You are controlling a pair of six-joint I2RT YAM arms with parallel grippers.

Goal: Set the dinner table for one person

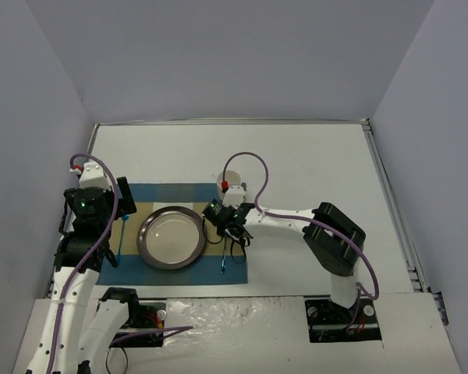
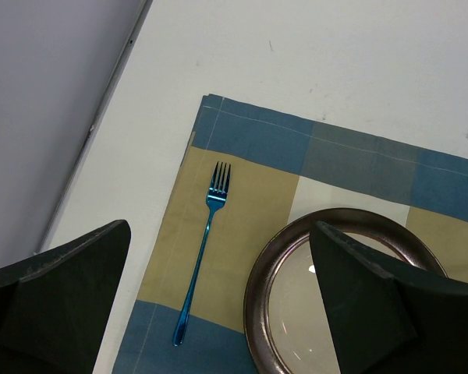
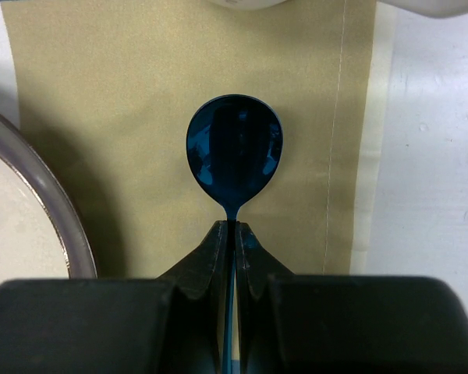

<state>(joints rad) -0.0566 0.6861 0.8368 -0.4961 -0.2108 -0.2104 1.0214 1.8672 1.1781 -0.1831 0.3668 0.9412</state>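
The white dinner table carries a blue-and-tan checked placemat. A dark-rimmed metal plate sits at the mat's middle. A blue fork lies on the mat left of the plate, tines pointing away. My left gripper is open and empty, hovering above the fork; it also shows in the top view. My right gripper is shut on the neck of a blue spoon, over the tan mat right of the plate. In the top view the spoon's handle trails below that gripper.
A white round object stands on the mat's far right corner, close behind my right wrist. Grey walls enclose the table on the left, back and right. The mat's right edge borders bare table.
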